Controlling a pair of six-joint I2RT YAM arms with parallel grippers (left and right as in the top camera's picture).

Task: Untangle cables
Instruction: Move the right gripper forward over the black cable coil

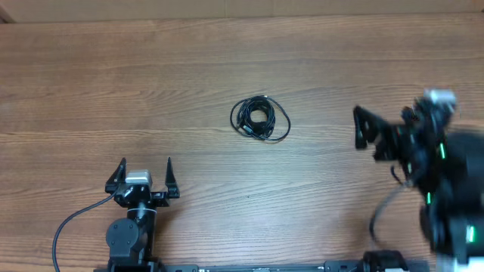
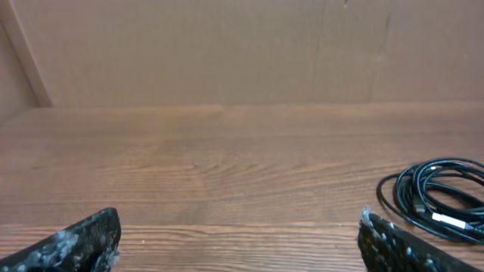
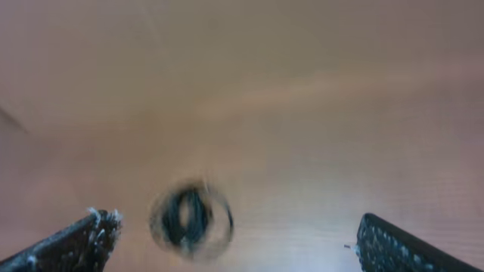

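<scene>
Fingers (image 1: pixel 169 175) gape on both sides, well clear of cables (image 1: pixel 260 119)

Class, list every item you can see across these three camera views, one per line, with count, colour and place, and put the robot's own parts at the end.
cables: one coiled bundle (number of cords unclear), black, near the table's centre, lying apart from both grippers
table: one, brown wood grain, fills the overhead view
back panel: one, plain tan, upright along the table's far edge
left gripper: one, black, near edge on the left, open, holding nothing
right gripper: one, black, blurred, right side, pointing toward the cables, open, holding nothing
arm wire: one, thin, black, trailing from the left gripper's head
</scene>
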